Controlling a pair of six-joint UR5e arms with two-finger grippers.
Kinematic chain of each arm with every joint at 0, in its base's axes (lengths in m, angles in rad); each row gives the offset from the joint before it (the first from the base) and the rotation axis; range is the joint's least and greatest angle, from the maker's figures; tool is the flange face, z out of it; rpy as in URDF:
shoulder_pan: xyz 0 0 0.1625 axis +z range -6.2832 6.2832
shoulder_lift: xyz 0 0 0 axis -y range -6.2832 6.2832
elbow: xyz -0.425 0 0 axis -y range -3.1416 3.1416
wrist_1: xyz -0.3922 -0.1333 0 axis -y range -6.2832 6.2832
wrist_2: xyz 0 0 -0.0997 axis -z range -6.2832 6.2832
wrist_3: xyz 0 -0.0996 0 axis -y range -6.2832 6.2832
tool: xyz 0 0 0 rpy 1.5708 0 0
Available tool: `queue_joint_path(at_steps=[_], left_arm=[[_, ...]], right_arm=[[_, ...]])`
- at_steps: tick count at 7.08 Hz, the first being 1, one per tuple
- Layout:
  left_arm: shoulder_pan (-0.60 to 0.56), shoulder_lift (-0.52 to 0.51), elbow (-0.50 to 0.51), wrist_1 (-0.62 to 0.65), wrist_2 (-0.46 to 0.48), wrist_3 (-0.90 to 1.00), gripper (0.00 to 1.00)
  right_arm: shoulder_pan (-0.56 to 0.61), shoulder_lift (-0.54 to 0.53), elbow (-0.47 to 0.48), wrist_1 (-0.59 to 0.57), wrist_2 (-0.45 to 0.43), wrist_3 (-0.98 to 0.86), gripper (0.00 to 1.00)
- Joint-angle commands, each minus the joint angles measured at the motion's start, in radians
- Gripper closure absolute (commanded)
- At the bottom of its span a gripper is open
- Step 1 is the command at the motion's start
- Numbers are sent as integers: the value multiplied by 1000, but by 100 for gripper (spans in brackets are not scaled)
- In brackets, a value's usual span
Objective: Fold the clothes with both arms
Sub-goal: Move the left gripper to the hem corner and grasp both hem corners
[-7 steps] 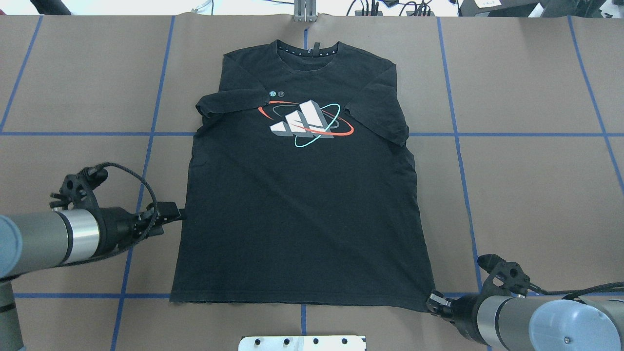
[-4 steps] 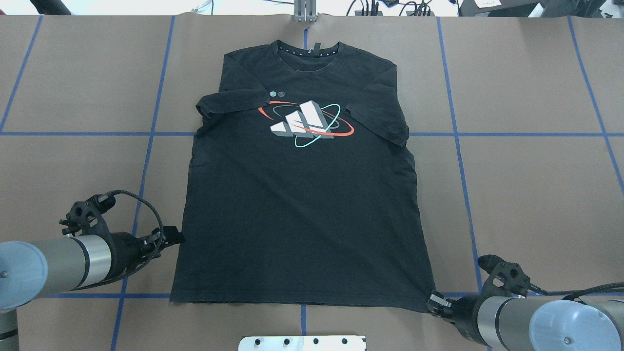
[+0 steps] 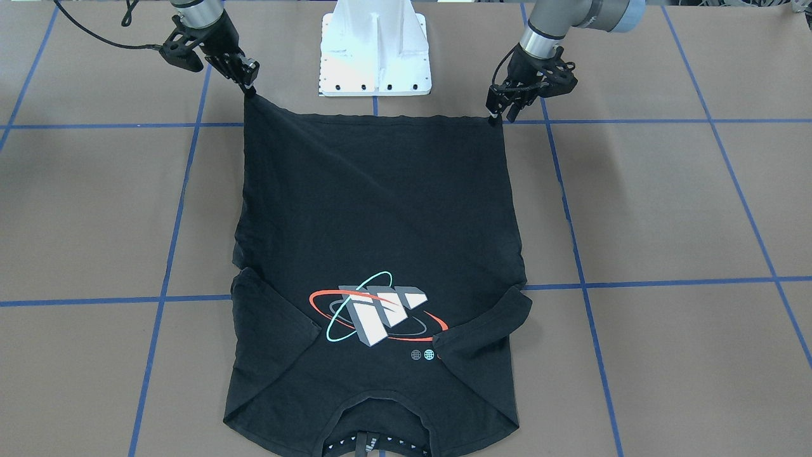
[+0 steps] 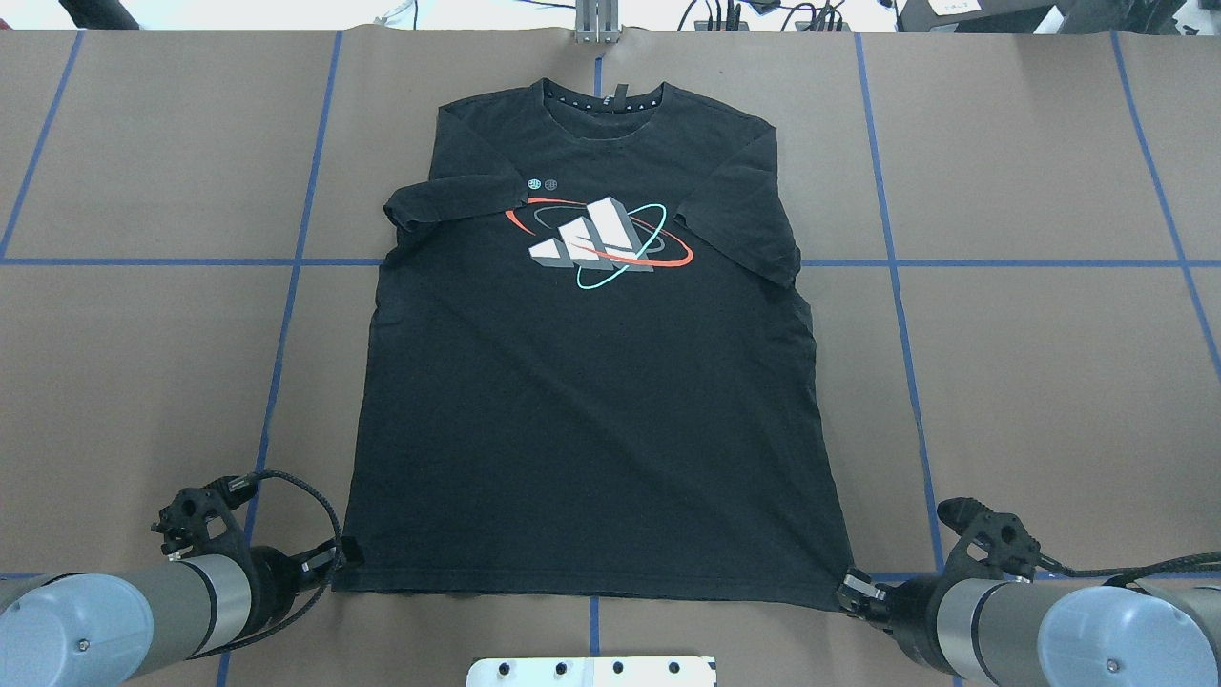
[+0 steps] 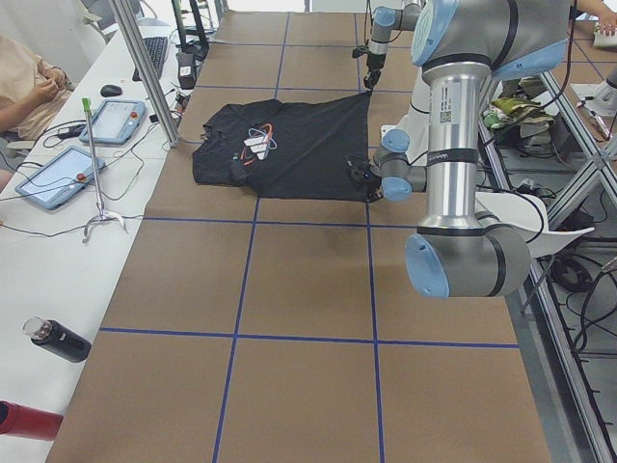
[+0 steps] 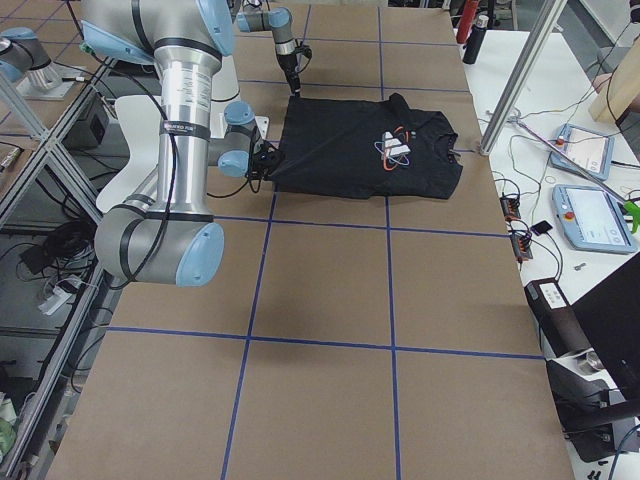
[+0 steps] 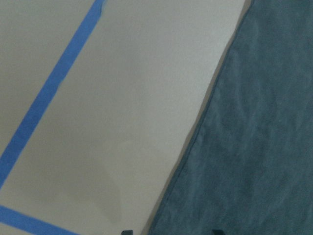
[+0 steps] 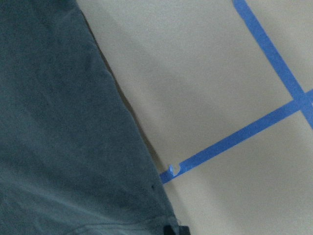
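T-shirt [image 4: 591, 410]: flat, print up, mid table [image 4: 1049, 382], hem toward robot-side edge.
Right gripper [image 4: 852, 592]: pinched on its hem corner, cloth tented.
Left gripper [image 4: 347, 552]: jaws apart, straddling other hem corner.
Step tip: close on both layers, then lift level with right.

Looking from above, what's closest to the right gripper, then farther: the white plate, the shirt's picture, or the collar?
1. white plate, near edge, beside the right gripper
2. shirt's picture, on the chest
3. collar, far end

Brown table [image 4: 1049, 382] with blue tape grid [image 4: 1002, 262]
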Motion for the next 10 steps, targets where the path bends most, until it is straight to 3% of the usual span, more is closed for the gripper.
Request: queue_joint_path(at_steps=[1, 4, 8, 10], left_arm=[[24, 4, -1, 1, 19, -2, 43], [32, 2, 2, 1, 19, -2, 51], [38, -1, 7, 1, 18, -2, 51], [39, -1, 8, 3, 19, -2, 62]], right_arm=[[-1, 0, 0, 0, 0, 0, 100], [0, 0, 0, 0, 0, 0, 100], [2, 0, 0, 0, 0, -2, 100], [2, 0, 0, 0, 0, -2, 100]])
